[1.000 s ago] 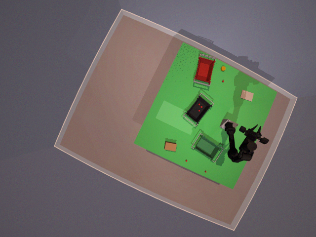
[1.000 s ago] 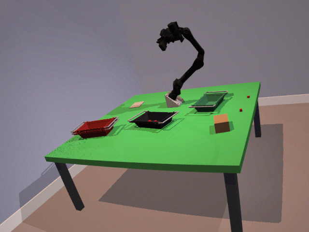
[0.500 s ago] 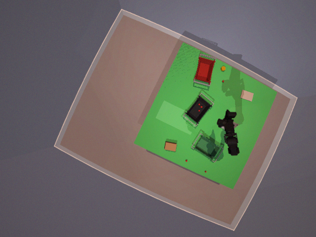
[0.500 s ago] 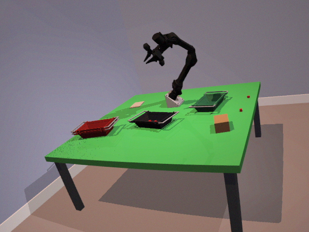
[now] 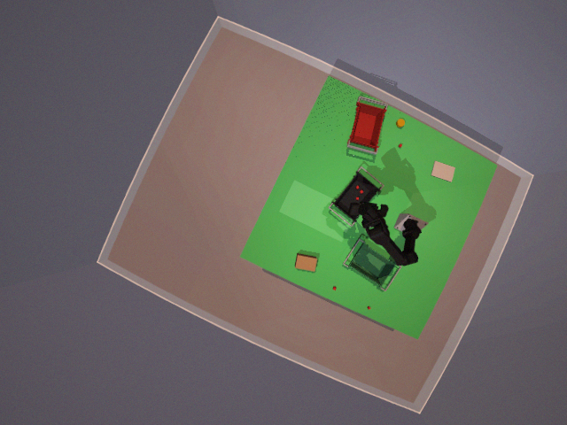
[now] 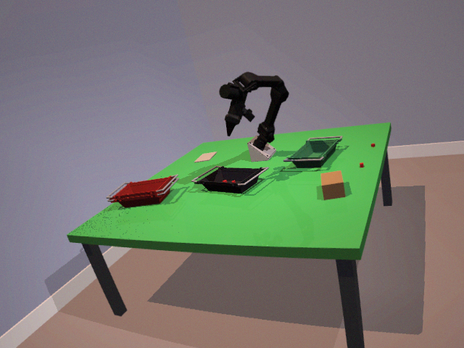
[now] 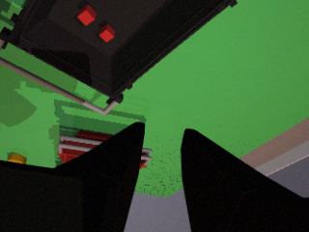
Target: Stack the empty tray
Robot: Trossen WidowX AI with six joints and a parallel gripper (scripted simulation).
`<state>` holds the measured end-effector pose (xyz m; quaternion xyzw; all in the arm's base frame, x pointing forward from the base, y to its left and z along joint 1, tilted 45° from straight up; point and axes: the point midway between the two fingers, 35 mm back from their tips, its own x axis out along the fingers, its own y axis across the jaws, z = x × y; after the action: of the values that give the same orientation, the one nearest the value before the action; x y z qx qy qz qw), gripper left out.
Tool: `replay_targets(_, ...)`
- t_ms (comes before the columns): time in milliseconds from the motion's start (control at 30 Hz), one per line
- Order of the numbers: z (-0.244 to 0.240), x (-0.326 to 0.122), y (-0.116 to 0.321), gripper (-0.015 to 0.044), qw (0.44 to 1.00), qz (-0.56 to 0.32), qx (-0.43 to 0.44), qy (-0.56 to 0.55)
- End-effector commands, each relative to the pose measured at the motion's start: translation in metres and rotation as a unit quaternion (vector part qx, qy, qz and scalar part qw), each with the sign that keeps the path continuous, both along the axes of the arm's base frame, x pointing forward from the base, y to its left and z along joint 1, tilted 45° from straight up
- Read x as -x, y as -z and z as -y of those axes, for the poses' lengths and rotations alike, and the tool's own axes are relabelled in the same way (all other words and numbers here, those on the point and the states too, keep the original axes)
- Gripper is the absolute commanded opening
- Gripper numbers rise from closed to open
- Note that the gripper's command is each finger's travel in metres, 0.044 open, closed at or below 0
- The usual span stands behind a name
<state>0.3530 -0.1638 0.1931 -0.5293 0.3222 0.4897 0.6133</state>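
Observation:
The loaded tray is black (image 5: 346, 199) (image 6: 225, 185) (image 7: 137, 45) and holds small red blocks (image 5: 359, 192) (image 6: 228, 181) (image 7: 87, 14). Its two wire bars stand swung out over its ends: one bar (image 5: 371, 174) (image 6: 257, 175) on the arm's side and one bar (image 5: 341, 215) (image 6: 200, 175) on the other; one corner of a bar (image 7: 72, 97) shows in the wrist view. A dark green empty tray (image 5: 371, 267) (image 6: 314, 161) lies beside it. My gripper (image 5: 361, 209) (image 6: 229, 133) (image 7: 162, 135) hangs high above the black tray's end, fingers close together, with nothing between them.
A red tray (image 5: 366, 123) (image 6: 138, 194) (image 7: 77, 145) stands on the far side of the black one. A brown box (image 5: 306, 262) (image 6: 332, 185), a flat tan card (image 5: 443, 171) (image 6: 205, 156), a yellow cylinder (image 5: 400, 122) (image 7: 16, 158) and loose red cubes (image 5: 334, 288) (image 6: 361, 164) lie around. The arm's base (image 6: 261, 150) stands behind the trays.

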Motion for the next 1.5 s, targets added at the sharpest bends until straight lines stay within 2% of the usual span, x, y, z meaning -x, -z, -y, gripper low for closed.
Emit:
replay_targets(0,-0.064,-0.034,0.018,0.0083,0.971,0.066,-0.039,-0.226)
replay_targets(200,-0.138,-0.058,0.037,0.0083,0.88,0.164,-0.086,-0.437)
replay_targets(267,-0.151,-0.061,0.04,0.0083,0.858,0.184,-0.094,-0.47)
replay_targets(633,-0.155,-0.062,0.043,0.0083,0.856,0.186,-0.095,-0.473)
replay_targets(1200,-0.194,-0.07,0.082,0.0083,0.856,0.188,-0.096,-0.473)
replay_targets(1467,-0.179,-0.065,0.078,0.0083,0.856,0.187,-0.095,-0.473)
